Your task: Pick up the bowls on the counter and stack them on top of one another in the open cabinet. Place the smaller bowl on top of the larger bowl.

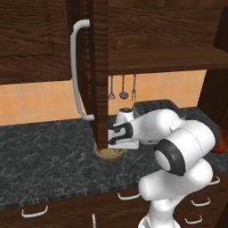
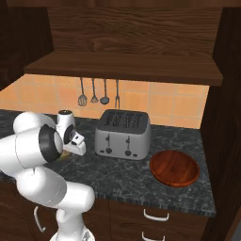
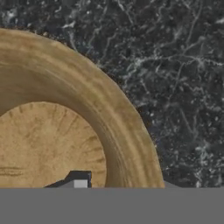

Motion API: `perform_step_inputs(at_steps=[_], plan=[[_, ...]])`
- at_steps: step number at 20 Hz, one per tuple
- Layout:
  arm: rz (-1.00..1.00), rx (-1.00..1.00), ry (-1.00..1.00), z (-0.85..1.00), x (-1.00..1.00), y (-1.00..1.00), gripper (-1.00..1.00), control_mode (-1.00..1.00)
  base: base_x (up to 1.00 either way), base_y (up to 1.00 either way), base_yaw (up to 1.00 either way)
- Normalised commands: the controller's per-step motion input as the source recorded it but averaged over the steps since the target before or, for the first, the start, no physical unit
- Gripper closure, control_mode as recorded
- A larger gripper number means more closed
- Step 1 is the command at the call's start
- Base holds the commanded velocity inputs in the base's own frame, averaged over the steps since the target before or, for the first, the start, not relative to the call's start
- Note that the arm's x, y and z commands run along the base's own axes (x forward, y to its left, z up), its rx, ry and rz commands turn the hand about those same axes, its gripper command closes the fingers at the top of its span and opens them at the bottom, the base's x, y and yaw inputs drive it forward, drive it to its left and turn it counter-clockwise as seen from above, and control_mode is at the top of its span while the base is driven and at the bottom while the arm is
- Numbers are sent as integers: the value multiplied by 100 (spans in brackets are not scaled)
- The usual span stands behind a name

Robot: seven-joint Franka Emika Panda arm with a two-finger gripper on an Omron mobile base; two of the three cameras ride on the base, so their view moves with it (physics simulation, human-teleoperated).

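Jaws (tips barely visible) over smaller bowl (image 3: 65, 127)

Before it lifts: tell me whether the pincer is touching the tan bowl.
Cannot tell. In the hand view one fingertip overlaps the tan bowl's inside, but no contact or gap shows plainly; the left base view hides it behind the cabinet door.

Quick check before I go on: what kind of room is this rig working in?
A rendered home kitchen, by the look of it: a toaster on the dark marbled counter, utensils hanging on an orange tiled wall, and dark wood cabinet above drawers.
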Motion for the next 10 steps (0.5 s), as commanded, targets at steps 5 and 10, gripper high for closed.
perform_step_inputs(at_steps=[5, 10], plan=[[-10, 7, -7, 44, -32, -40, 100, -100, 0, 0, 0], [-21, 9, -15, 72, -96, -93, 100, -100, 0, 0, 0]])
